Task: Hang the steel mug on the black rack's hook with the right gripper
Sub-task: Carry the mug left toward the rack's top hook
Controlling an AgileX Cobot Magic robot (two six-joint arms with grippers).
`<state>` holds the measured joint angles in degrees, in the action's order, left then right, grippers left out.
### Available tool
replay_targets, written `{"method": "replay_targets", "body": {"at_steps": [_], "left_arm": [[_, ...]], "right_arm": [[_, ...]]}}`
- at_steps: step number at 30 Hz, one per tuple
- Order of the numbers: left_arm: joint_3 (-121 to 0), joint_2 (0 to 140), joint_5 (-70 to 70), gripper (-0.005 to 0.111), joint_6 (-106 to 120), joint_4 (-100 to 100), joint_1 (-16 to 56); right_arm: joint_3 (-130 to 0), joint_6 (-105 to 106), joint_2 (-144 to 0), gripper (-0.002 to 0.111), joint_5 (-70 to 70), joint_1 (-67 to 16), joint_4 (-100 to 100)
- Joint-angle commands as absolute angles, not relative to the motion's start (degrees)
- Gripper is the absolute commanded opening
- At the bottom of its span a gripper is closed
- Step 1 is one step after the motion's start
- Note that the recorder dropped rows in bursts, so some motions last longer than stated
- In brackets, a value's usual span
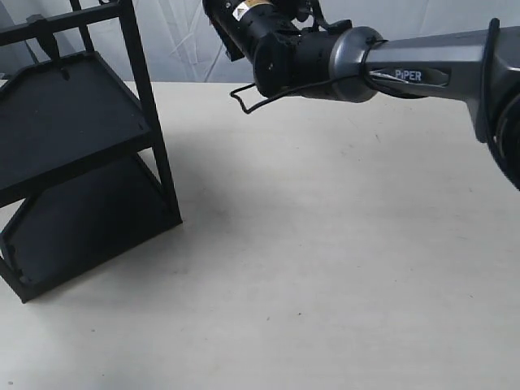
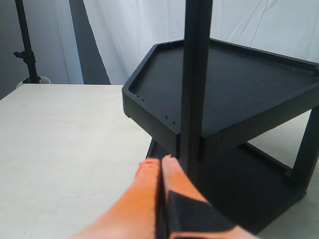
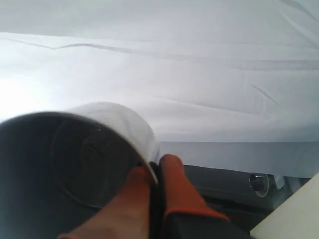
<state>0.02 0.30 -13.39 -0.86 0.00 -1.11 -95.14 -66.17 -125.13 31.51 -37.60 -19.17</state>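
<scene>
While gripping steel mug, right pincer hangs high.

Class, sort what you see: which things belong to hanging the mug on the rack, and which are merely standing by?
Belongs to the job:
steel mug, its rim clamped in the jaws
right gripper
black rack

Standing by:
left gripper, jaws together beside a rack post
table
white backdrop curtain

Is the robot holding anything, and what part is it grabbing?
Yes. The right tool pinches the steel mug by its rim, one finger inside and one outside. The left tool is shut on nothing.
</scene>
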Motion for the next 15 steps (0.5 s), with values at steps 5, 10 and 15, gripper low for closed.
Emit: {"method": "replay_targets", "body": {"at_steps": [5, 10, 15], "left_arm": [[0.00, 0.00, -13.23, 0.002, -0.96, -0.38, -1.04], [0.00, 0.00, -13.23, 0.002, -0.96, -0.38, -1.04], [0.00, 0.00, -13.23, 0.002, -0.96, -0.38, -1.04]], "right_arm": [[-97.97, -65.32, -127.62, -0.001, 31.81, -40.01, -18.49], [-97.97, -65.32, -128.51, -0.001, 31.81, -40.67, -18.14], [-97.97, -62.63, -128.54, -0.001, 31.24, -41.22, -18.00]]}}
